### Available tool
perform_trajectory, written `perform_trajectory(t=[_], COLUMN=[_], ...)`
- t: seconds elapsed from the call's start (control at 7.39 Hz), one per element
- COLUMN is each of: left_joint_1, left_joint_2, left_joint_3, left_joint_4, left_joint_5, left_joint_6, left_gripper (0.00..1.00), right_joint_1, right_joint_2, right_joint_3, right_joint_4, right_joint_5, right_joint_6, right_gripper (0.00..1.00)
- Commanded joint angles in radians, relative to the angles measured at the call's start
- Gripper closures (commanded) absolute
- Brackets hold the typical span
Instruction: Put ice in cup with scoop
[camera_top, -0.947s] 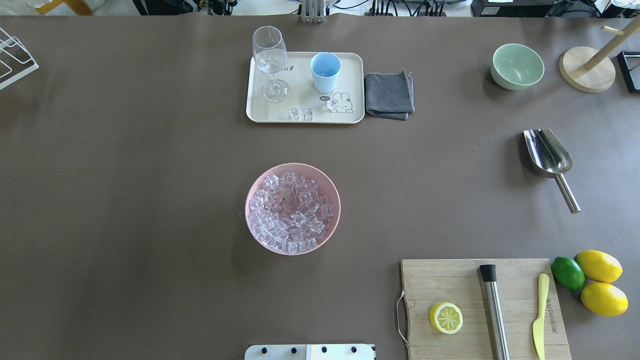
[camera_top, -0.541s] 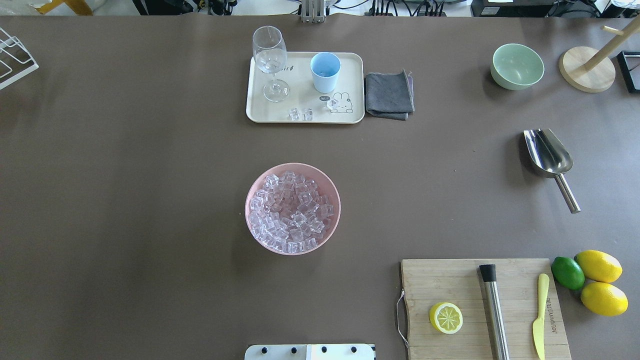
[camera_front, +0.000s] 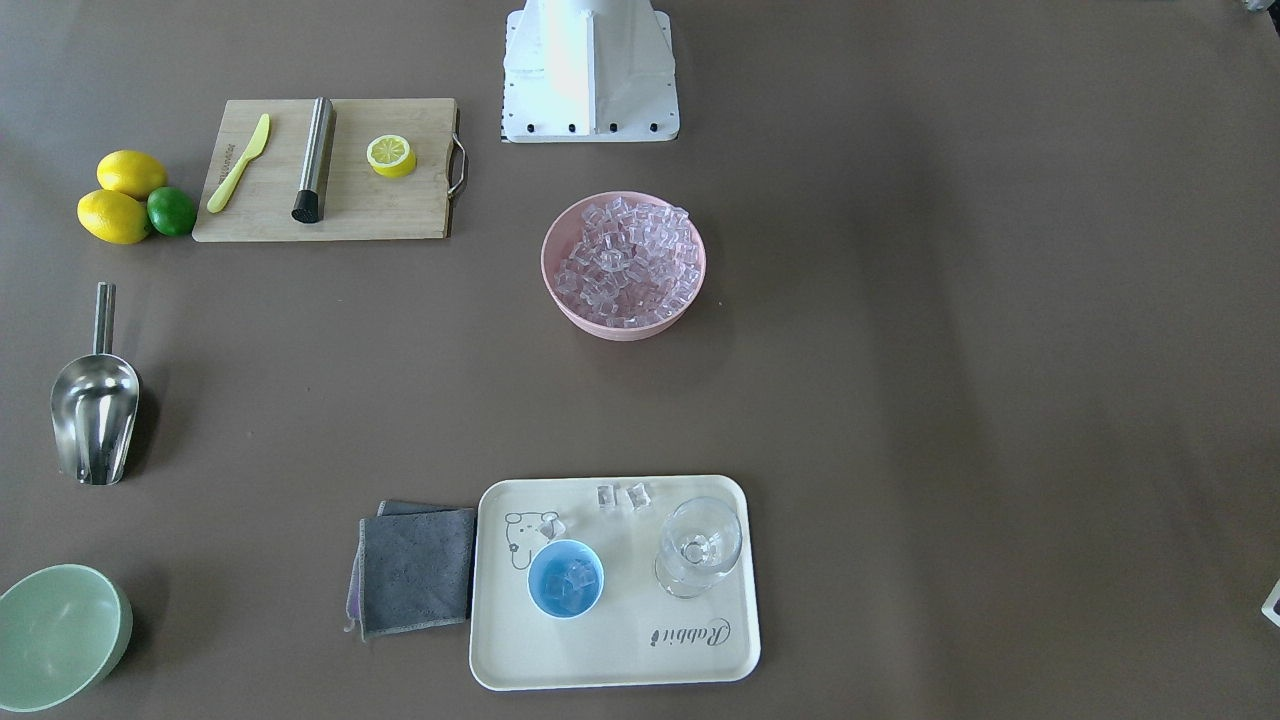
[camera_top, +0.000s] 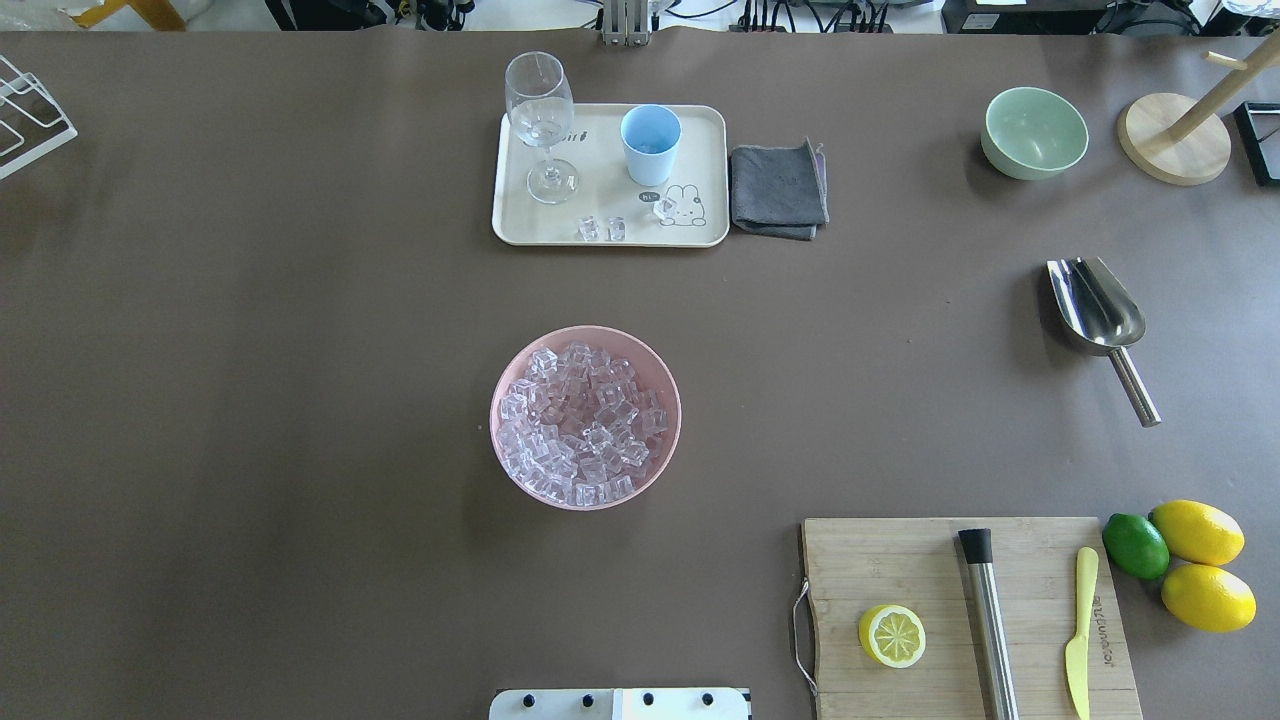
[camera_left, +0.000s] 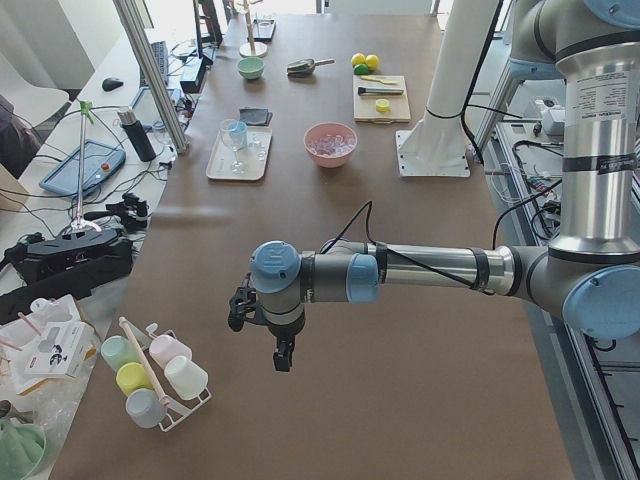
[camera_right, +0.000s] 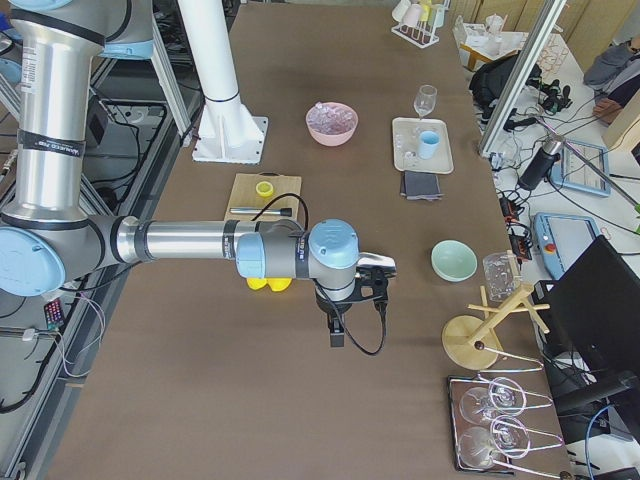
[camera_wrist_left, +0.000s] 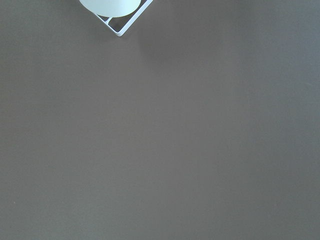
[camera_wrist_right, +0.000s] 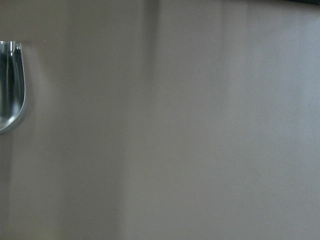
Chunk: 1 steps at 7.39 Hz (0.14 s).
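The ice (camera_top: 585, 420) fills a pink bowl (camera_top: 500, 440) at the table's middle, also in the front view (camera_front: 625, 260). The light-blue cup (camera_top: 650, 140) stands on a cream tray (camera_top: 700, 130); a few cubes lie in the cup (camera_front: 566, 578). Three loose cubes (camera_top: 600, 228) lie on the tray. The steel scoop (camera_top: 1098, 310) lies on the table at the right, apart from both arms; its trough tip shows in the right wrist view (camera_wrist_right: 10, 90). The left gripper (camera_left: 283, 360) and right gripper (camera_right: 337, 335) hang over bare table at opposite ends. I cannot tell whether they are open or shut.
A wine glass (camera_top: 540, 110) stands on the tray, with a grey cloth (camera_top: 778, 190) beside it. A green bowl (camera_top: 1035, 132) and a wooden stand (camera_top: 1175, 140) are far right. A cutting board (camera_top: 930, 570) holds a lemon half, a steel cylinder and a yellow knife. Lemons and a lime (camera_top: 1134, 545) lie beside it.
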Motion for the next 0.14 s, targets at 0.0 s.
perform_trajectory(t=[0.0], left_joint_1=[0.0], left_joint_2=[0.0], left_joint_3=[0.0], left_joint_4=[0.001], left_joint_5=[0.0], left_joint_6=[0.0], left_gripper=[0.01], right_joint_1=[0.0], right_joint_2=[0.0], right_joint_3=[-0.001], right_joint_4=[0.0], right_joint_5=[0.0], right_joint_6=[0.001], right_gripper=[0.0])
